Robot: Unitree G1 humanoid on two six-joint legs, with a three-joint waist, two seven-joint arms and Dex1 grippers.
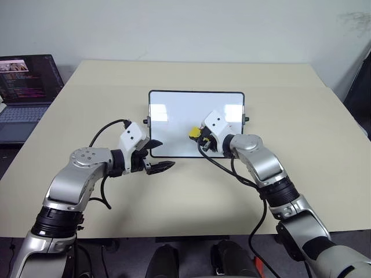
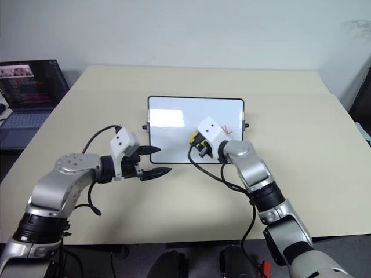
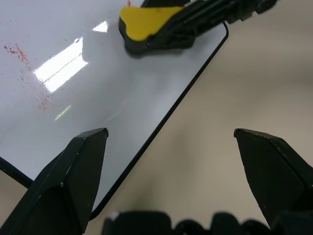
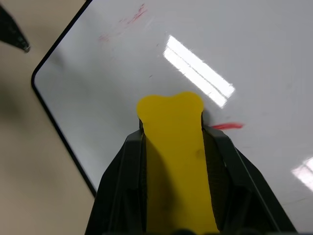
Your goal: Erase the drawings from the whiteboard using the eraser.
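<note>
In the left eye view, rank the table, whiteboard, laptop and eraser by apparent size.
1. Table
2. Whiteboard
3. Laptop, though the frame edge cuts it off, so its place against the whiteboard is unsure
4. Eraser, partly hidden in the right gripper

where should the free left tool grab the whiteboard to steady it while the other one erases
Judging by its pose, the lower left corner of the whiteboard, coming from its left edge. The board stands propped up on the table, so its thin frame offers purchase, and the open left tool sits beside that corner, away from the eraser.
</note>
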